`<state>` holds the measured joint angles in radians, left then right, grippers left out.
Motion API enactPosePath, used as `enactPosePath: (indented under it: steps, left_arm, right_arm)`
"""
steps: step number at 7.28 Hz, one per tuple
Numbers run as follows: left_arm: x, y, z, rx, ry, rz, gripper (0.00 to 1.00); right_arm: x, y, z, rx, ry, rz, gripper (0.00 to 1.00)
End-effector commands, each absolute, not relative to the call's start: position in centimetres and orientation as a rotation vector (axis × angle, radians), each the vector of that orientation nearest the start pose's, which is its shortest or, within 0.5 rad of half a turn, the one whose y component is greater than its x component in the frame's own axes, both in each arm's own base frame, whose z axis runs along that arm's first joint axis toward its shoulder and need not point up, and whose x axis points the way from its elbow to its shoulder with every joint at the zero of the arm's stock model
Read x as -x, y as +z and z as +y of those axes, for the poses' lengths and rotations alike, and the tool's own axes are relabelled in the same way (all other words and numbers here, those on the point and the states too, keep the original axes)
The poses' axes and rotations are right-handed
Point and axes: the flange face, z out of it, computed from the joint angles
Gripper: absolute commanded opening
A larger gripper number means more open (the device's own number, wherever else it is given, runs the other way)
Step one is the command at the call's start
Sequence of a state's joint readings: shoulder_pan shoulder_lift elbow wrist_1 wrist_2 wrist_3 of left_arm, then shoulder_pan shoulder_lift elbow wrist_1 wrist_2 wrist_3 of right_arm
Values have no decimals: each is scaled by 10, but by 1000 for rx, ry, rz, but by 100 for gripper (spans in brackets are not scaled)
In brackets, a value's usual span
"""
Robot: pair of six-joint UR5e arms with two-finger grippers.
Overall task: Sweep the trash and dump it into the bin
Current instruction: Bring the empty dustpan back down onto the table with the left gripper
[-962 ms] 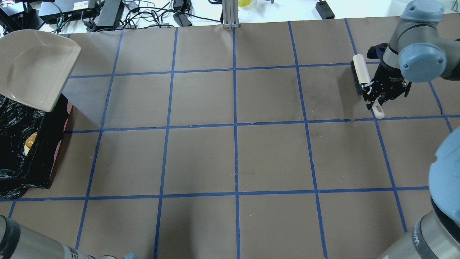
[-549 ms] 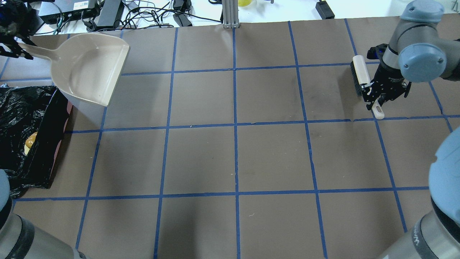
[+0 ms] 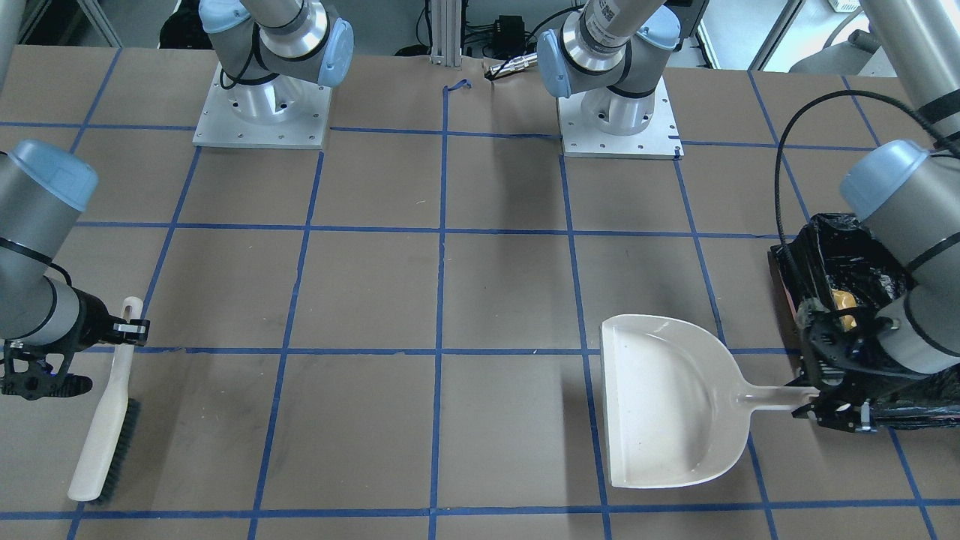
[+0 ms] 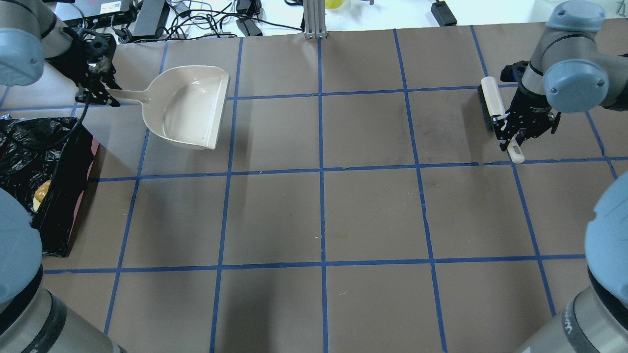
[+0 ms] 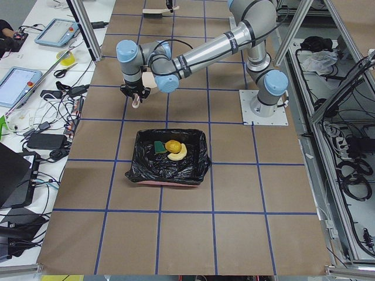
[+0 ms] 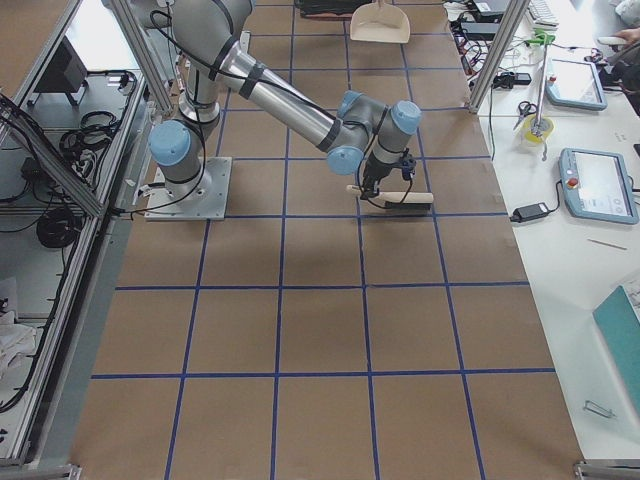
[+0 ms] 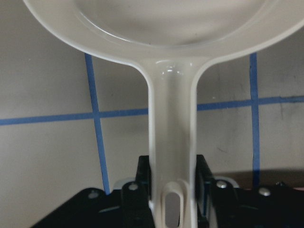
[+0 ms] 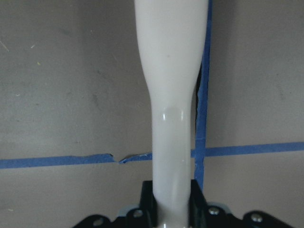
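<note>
The bin [image 4: 59,196], lined with a black bag, stands at the table's left edge; it also shows in the front view [image 3: 825,247] and the left view [image 5: 146,167]. The trash lies inside it: a rounded orange-brown piece [image 5: 172,145] and a curved tan piece [image 5: 178,154]. My left gripper [image 4: 104,93] is shut on the handle of the empty beige dustpan [image 4: 189,110], which lies level, beyond the bin; its handle shows in the left wrist view [image 7: 171,142]. My right gripper [image 4: 511,139] is shut on the white brush [image 4: 492,98] at the far right, bristles on the table.
Cables, power bricks and boxes [image 4: 147,19] lie past the table's far edge. An aluminium post [image 4: 314,19] stands at the far middle. Blue tape lines grid the brown table [image 4: 319,215]. The arm bases [image 3: 262,112] sit on the robot's side.
My left gripper has carried the dustpan away from above the bin, to the right and lower down, and levelled it. The right gripper and brush have not moved.
</note>
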<state>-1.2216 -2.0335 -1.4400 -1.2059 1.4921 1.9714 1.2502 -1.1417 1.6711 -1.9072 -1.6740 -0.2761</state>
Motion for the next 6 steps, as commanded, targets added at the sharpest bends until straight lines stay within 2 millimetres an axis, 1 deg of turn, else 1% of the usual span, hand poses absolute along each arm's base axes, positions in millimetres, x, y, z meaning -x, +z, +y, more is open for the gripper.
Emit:
enactPosePath:
  steps: [1, 2, 4, 6]
  left_arm:
    - [-53, 277, -671, 2267, 176, -2198, 0]
    - [-42, 265, -669, 2278, 175, -2192, 0]
    - [-40, 253, -663, 2267, 157, -2180, 0]
    - [-40, 237, -666, 2246, 156, -2181, 0]
  right_arm:
    - [70, 233, -602, -57, 342, 3165, 10]
    - [70, 233, -602, -54, 342, 3165, 25]
    - [70, 233, -602, -57, 342, 3165, 32]
    - [70, 233, -602, -57, 342, 3165, 46]
